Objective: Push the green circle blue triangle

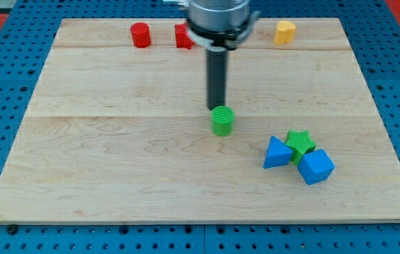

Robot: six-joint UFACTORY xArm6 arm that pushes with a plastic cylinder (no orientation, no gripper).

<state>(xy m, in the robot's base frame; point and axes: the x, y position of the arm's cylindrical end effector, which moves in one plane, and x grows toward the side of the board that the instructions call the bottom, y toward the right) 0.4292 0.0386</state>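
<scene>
The green circle (222, 121) stands near the middle of the wooden board. My tip (216, 107) is right behind it, at its top-left edge, touching or nearly touching it. The blue triangle (277, 153) lies to the lower right of the green circle, about a block's width and a half away. It sits against a green star (299, 143) and a blue cube (316, 167).
A red circle (140, 34) and a yellow block (284, 32) stand along the view's top edge of the board (115, 162). A red block (181, 37) there is partly hidden behind the arm.
</scene>
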